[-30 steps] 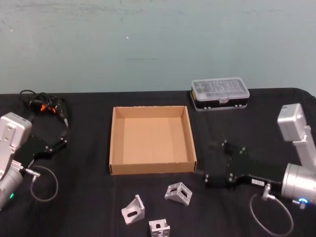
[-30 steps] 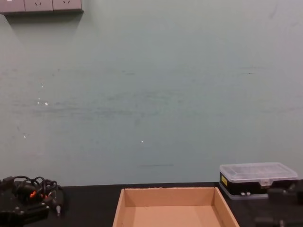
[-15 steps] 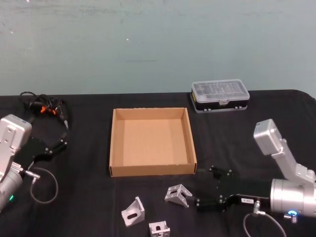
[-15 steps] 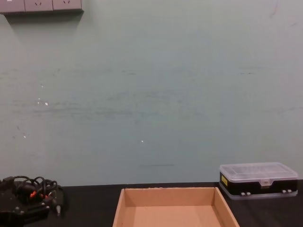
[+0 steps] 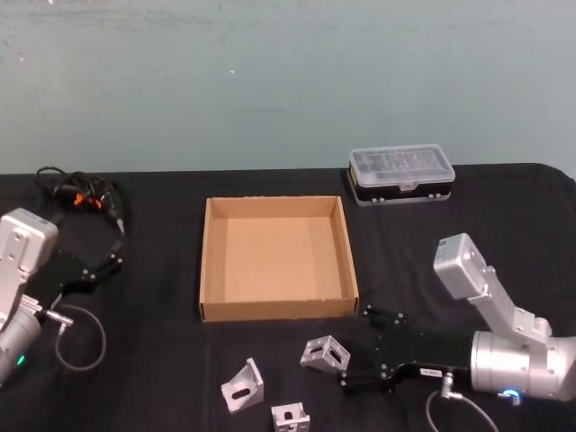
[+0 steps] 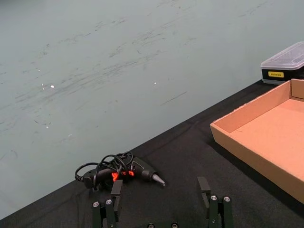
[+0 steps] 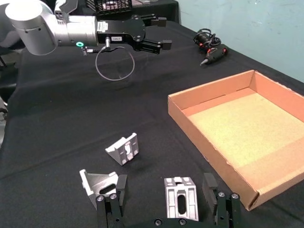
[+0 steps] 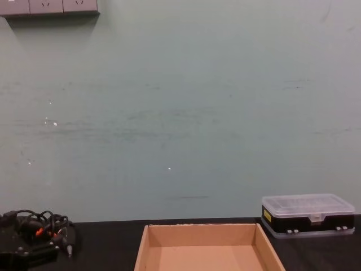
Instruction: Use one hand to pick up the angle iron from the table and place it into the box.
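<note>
a: how far along is it?
b: early, i'd say. the right end effector [image 5: 355, 349] is low over the worktop [image 5: 153, 378], fingers spread, holding nothing.
a: and the angle iron?
b: the angle iron [image 5: 326, 353] lies on the worktop at the mouth of those fingers, apparently untouched. grasping, lifting and placing are all left. the box [image 5: 279, 310] just beyond is empty. the left end effector [image 5: 108, 263] is parked far left, fingers apart.
</note>
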You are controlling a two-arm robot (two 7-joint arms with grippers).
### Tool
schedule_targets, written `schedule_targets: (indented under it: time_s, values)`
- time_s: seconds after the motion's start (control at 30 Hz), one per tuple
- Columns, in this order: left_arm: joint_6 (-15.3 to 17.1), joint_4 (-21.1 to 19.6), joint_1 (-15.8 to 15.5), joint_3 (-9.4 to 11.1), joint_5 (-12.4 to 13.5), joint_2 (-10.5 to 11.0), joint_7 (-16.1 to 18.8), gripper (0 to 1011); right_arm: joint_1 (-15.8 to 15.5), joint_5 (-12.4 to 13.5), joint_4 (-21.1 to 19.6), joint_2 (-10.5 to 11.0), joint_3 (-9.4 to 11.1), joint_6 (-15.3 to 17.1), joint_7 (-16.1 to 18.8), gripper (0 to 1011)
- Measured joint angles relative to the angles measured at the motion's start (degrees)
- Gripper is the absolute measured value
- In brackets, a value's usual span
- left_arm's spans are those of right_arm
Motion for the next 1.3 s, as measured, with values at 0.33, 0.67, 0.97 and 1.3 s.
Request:
schedule_targets:
  time_s: [0.33,0.67,0.97,1.3]
  values:
    - [0.0,0.0,0.0,0.0,0.0,0.0,0.0,1000,1.1,-1.6,2.0,-2.0,-0.5,1.0,-0.9,1004]
    - [0.0,0.0,0.0,0.0,0.0,0.0,0.0,1000,3.5,-2.4,3.8,-3.3,-1.7,4.9,-0.7,1004]
    - [0.0,0.0,0.0,0.0,0.0,0.0,0.0,1000,6.3,-4.0,5.5,-3.9,-3.8,6.7,0.9,1004]
    - [0.0,0.0,0.0,0.0,0.0,0.0,0.0,1000,7.8,-5.0,6.9,-4.6,-5.1,7.7,1.5,1004]
